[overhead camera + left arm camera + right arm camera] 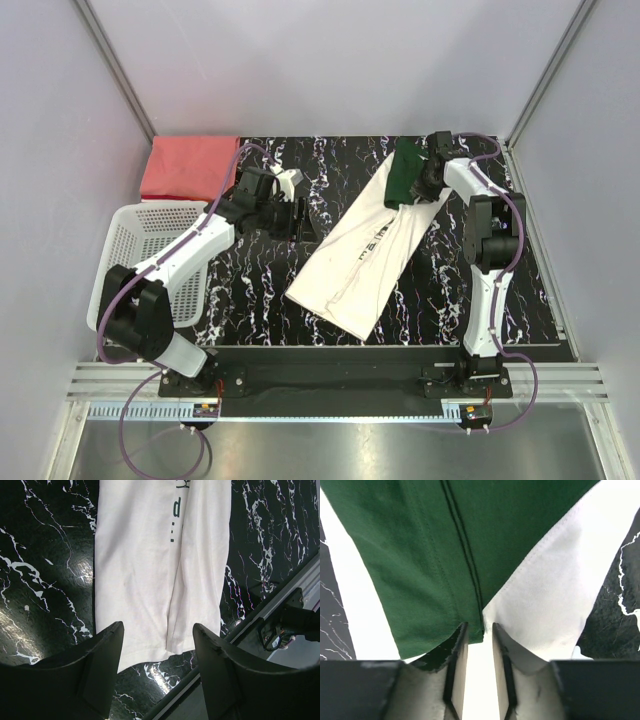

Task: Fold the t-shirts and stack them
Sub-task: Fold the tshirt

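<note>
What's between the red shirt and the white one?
In the top view, just the left hand and its arm, above bare black marbled table, separate the red shirt from the white shirt.

A cream-white t-shirt with a dark green sleeve lies folded lengthwise, diagonally at centre. A salmon-red t-shirt lies folded at the far-left corner.
</note>
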Tool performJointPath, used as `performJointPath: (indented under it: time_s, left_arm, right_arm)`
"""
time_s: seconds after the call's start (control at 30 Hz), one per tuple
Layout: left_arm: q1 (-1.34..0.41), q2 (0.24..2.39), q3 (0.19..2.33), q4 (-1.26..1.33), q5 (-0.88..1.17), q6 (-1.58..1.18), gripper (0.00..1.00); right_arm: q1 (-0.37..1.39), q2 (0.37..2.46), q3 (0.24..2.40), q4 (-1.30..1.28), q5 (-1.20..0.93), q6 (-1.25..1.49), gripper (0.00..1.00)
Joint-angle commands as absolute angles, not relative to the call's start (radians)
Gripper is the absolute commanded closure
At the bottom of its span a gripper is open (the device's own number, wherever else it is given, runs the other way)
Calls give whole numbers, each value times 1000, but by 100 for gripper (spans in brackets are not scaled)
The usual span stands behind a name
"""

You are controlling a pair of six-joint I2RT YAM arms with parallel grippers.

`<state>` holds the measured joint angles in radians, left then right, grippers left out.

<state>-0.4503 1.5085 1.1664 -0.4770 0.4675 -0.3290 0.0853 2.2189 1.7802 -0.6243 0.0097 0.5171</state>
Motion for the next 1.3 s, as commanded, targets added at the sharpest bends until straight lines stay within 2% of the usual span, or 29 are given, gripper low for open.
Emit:
performJointPath:
  time_s: [0.0,0.43,0.63,1.27]
  left_arm:
    - [-443,1474,1152,-448,489,-319,37]
    - [-443,1486,1149,-446,488,-314,37]
    - [-443,1505,1155,-445,499,-318,37]
    - [-440,1516,1155,-445,499,-318,37]
  right_arm:
    - [87,2175,1859,-603,48,500,66]
    - [9,2523,2357,-591,-117,403,68]
    - [6,2640,2492,-588,-176,374,71]
    - [6,2709,2511,-589,-181,356,73]
